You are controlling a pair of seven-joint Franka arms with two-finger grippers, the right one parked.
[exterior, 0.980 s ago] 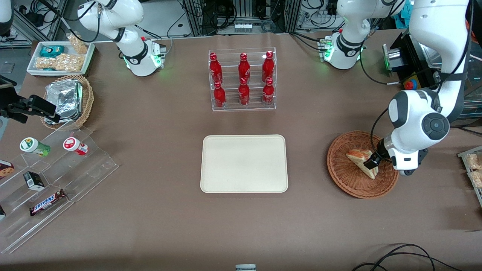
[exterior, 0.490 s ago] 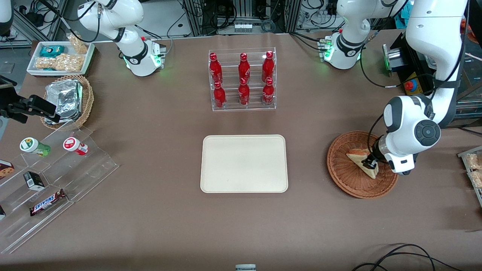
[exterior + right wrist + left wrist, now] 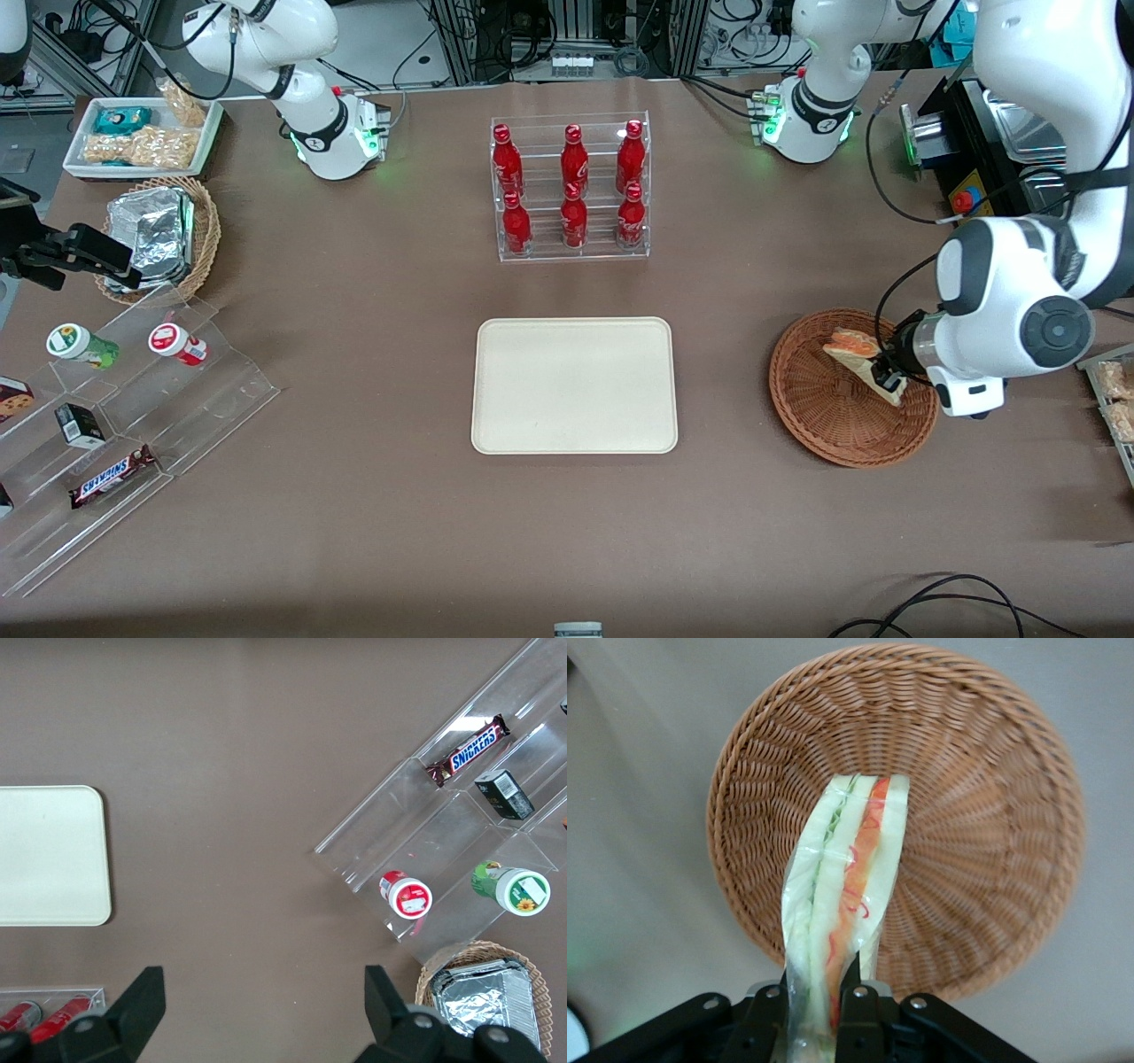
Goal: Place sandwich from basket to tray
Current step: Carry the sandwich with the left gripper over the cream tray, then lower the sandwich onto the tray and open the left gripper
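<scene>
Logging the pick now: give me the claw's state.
Left claw: closed on the sandwich, held above the basket.

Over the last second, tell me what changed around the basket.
The tool, shut on the sandwich, has lifted it off the floor of the basket; the wedge now hangs above the weave and has shifted slightly away from the front camera. The wrist view confirms the sandwich pinched clear of the basket. The tray remains bare, and the basket has not moved.
</scene>
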